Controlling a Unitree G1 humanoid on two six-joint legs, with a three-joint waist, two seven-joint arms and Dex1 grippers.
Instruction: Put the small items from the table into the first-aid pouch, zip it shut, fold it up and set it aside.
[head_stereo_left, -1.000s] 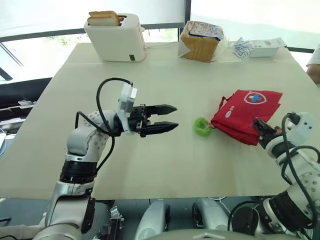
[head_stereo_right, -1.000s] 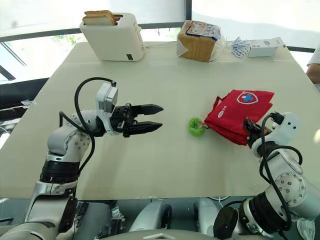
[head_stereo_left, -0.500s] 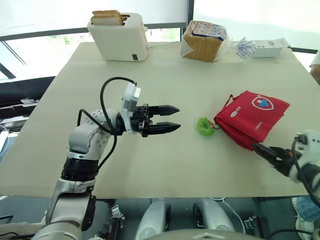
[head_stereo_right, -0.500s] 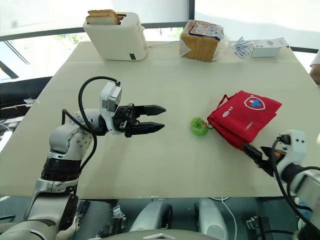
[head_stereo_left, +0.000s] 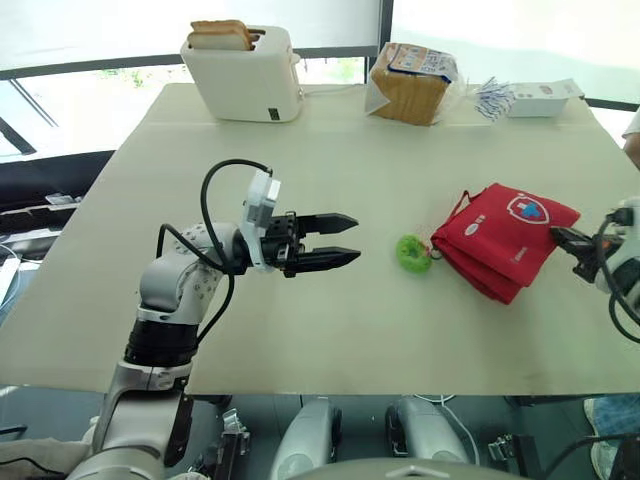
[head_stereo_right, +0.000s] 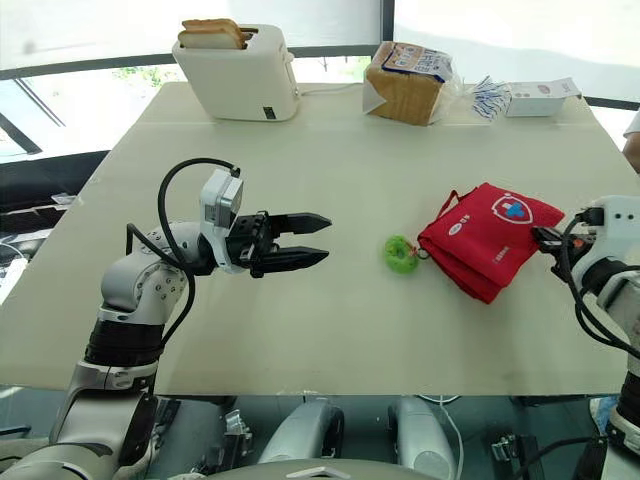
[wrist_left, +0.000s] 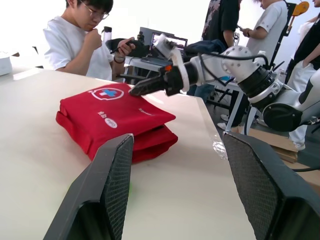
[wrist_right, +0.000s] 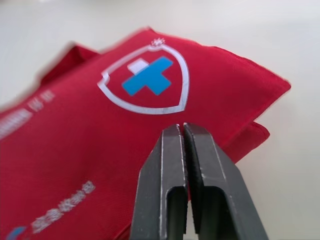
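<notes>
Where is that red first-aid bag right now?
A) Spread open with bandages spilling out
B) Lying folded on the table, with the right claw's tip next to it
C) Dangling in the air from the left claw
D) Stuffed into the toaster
B: the red first-aid pouch lies folded on the table, the shut right gripper at its right edge and the open left gripper well apart from it.

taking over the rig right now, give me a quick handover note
Left gripper: open, empty, held over the table, left of the green ring.
Right gripper: shut, empty, tips at the right end of the red pouch.
Done: pouch lies folded on the table's right side.
Left: green ring sits outside, by the pouch's left corner; zip state cannot be told; setting aside likely remains.
</notes>
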